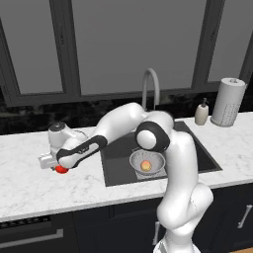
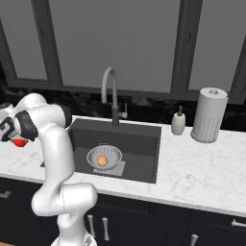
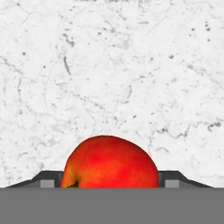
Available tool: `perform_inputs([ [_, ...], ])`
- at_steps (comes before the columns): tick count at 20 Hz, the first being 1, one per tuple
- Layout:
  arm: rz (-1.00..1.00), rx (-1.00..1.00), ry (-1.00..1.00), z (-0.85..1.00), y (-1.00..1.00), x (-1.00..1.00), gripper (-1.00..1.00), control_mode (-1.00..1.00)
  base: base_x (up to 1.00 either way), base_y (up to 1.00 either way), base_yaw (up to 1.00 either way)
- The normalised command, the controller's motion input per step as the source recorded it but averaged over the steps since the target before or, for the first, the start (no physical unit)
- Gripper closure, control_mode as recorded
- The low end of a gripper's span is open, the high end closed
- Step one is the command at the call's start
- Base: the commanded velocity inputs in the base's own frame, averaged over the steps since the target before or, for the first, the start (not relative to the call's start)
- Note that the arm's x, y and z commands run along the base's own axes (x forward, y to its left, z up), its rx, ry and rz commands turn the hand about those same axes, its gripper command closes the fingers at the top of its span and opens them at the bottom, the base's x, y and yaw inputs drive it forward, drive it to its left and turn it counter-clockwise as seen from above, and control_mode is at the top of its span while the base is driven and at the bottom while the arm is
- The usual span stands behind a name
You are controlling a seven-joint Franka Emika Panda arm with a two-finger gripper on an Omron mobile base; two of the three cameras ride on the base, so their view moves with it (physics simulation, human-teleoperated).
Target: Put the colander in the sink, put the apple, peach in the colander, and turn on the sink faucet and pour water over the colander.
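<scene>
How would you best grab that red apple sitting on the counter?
Across its widest middle, coming straight down from above. The apple is round and lies alone on the flat marble counter, with its stem dimple off to one side, so nothing blocks its flanks. The gripper already hangs over it with a finger on each side; whether they touch it yet, I cannot tell.

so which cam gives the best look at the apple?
Hand view: the apple is large and centred between the finger tips, on the marble counter. Left base view shows a red sliver under the hand; right base view a small red bit behind the arm.
</scene>
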Motion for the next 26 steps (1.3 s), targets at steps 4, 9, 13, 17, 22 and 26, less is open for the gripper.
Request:
perform_inputs([
  [4,0.0,0.0,0.0,-0.14,0.0,0.0,1.0,-1.0,0.0,0.0,0.0],
  [9,0.0,0.0,-0.01,-0.06,-0.06,-0.04,1.0,-1.0,0.0,0.0,0.0],
  [13,0.0,0.0,-0.07,0.2,-0.44,-0.23,1.0,-1.0,0.0,0.0,0.0],
  [17,-0.07,0.0,-0.01,0.01,-0.89,-0.08,1.0,-1.0,0.0,0.0,0.0],
  [22,-0.12,0.0,-0.01,0.02,-1.0,0.0,1.0,-1.0,0.0,0.0,0.0],
  [26,-0.16,0.0,-0.02,0.02,-1.0,0.05,1.0,-1.0,0.0,0.0,0.0],
])
